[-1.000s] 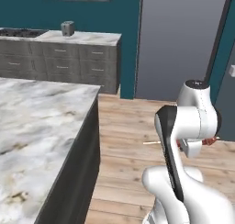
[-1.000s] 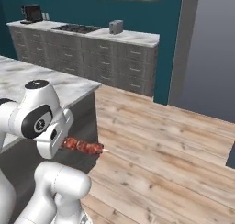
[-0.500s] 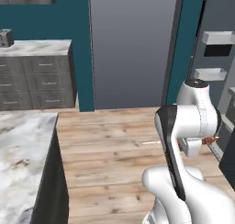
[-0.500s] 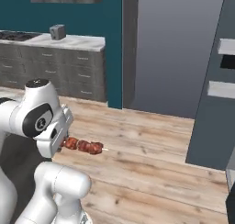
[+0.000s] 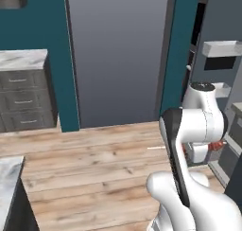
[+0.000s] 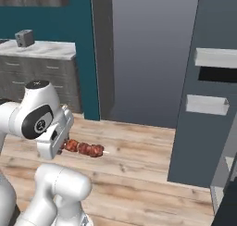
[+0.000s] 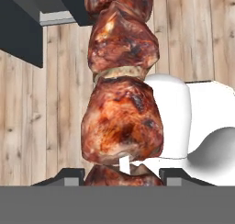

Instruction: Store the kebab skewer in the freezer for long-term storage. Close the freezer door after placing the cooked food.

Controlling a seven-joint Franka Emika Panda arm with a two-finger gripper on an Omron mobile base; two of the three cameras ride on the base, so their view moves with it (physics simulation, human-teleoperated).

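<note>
Base swung toward freezer (image 5: 118,55), tool (image 7: 120,172) clamped on kebab skewer (image 6: 84,148) — chunks jutting beyond fingertips

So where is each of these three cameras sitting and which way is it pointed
Left base view: behind the arm's left, facing the wood floor and a grey door; arm at lower right.
Right base view: behind its right, facing the open freezer door; arm at lower left, kebab skewer held out.
Hand view: looks along the gripper up the skewer.
Both base views share the floor and the arm.
</note>
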